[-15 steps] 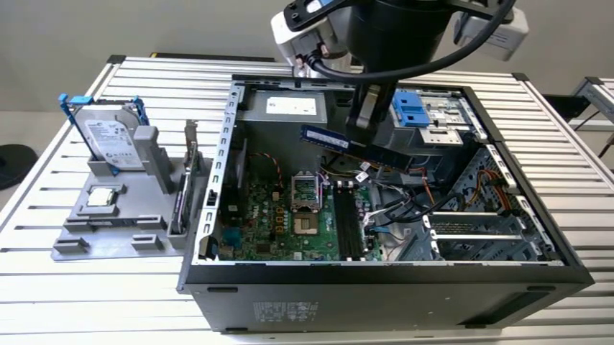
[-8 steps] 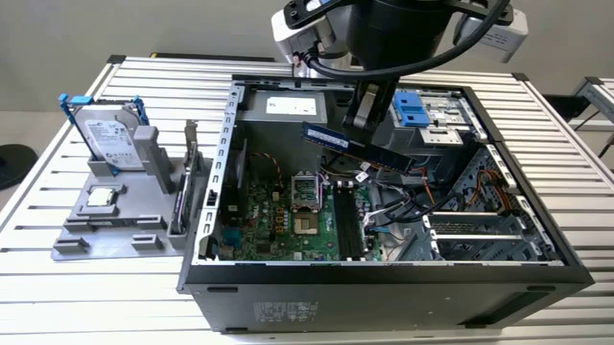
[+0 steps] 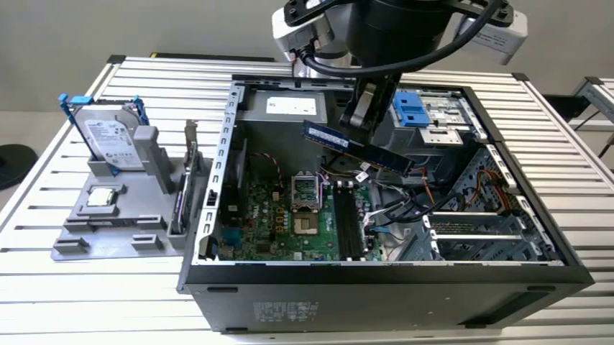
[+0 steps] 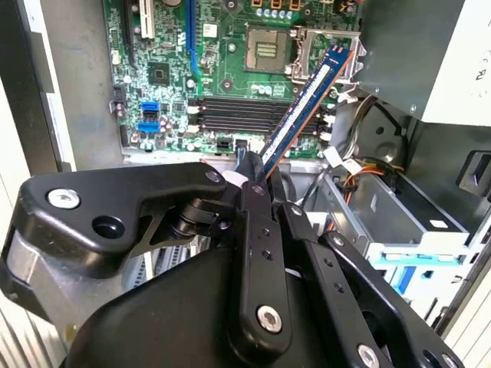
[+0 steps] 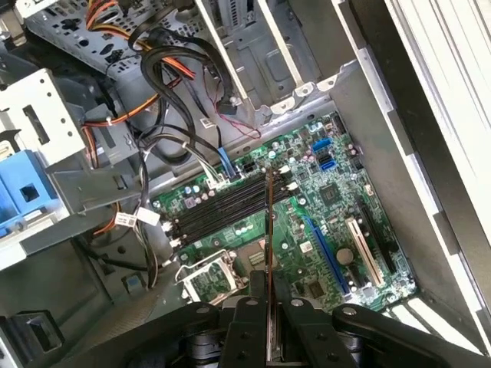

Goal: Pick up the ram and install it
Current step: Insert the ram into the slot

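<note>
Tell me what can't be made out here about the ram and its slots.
Gripped end of the ram: second wrist view, covered by the gripper shut on it.
Ram's chips and label: first wrist view, the stick shows edge-on.
Latches of the memory slots, open or closed: exterior view, too small.
Upper part of the arm: exterior view, cut off by the top edge.

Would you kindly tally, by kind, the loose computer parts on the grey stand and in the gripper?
Ram stick: 1, held by the gripper
Hard drive: 1, on the grey stand
Processor: 1, on the stand
Expansion card: 1, on the stand
Total: 4
</note>
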